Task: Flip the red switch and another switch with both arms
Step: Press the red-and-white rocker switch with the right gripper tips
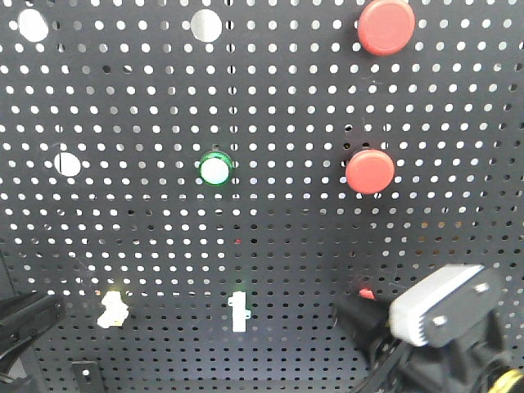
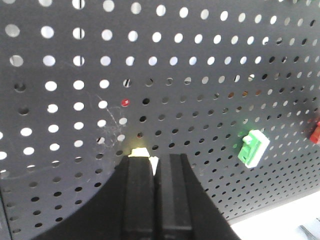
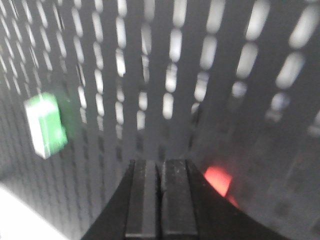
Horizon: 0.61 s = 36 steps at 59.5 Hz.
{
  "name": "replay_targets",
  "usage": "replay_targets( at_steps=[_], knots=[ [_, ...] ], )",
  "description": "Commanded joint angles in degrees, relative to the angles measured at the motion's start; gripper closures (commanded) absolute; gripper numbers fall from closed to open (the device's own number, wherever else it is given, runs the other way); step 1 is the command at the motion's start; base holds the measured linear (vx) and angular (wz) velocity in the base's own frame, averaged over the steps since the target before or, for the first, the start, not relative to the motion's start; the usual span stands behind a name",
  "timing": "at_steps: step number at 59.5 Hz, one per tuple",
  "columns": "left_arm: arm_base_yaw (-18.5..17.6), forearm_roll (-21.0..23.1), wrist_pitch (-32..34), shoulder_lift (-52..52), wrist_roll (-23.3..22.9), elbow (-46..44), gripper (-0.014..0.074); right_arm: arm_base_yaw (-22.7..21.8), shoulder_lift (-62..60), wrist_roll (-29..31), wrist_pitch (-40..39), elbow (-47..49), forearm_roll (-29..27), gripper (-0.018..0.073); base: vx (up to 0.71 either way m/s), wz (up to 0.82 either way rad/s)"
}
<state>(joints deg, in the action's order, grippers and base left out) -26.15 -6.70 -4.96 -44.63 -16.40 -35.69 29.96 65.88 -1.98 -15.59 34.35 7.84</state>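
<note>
The red switch (image 1: 367,292) sits low on the right of the black pegboard (image 1: 286,237), half hidden by my right gripper (image 1: 354,315) with its grey housing. In the right wrist view the right gripper (image 3: 160,163) is shut, and the blurred red switch (image 3: 218,180) lies just right of its tips. The pale yellow switch (image 1: 112,308) is at the lower left, with my left gripper (image 1: 45,315) to its left. The left wrist view has the left gripper (image 2: 156,159) shut right at the yellow switch (image 2: 140,152), whose cream lever peeks out between the tips.
A white toggle on a green base (image 1: 238,312) stands between the two switches (image 2: 252,147) (image 3: 46,125). Two big red push buttons (image 1: 386,26) (image 1: 370,171) and a green-ringed button (image 1: 215,169) sit higher up. The red switch (image 2: 315,131) shows at the right edge of the left wrist view.
</note>
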Motion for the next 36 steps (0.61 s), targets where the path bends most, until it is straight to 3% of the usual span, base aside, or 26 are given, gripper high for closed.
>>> replay_targets(
  at_steps=[1, 17, 32, 36],
  knots=[
    [-0.4, 0.0, 4.6, 0.6, -0.5, -1.6, 0.0594, -0.2, -0.9, -1.7, 3.5, 1.8, -0.2, 0.0566, 0.0, 0.0],
    [-0.4, 0.0, 4.6, 0.6, -0.5, -1.6, 0.0594, -0.2, -1.0, -4.0, 8.1, 1.8, -0.2, 0.0566, 0.0, 0.0],
    [-0.4, 0.0, 4.6, 0.6, -0.5, -1.6, 0.0594, -0.1, -2.8, -4.5, 6.4, 1.8, -0.2, 0.0566, 0.0, 0.0],
    [-0.4, 0.0, 4.4, 0.6, -0.5, -1.6, 0.0594, -0.1, -4.7, -4.5, 2.2, 1.8, -0.2, 0.0566, 0.0, 0.0]
  ],
)
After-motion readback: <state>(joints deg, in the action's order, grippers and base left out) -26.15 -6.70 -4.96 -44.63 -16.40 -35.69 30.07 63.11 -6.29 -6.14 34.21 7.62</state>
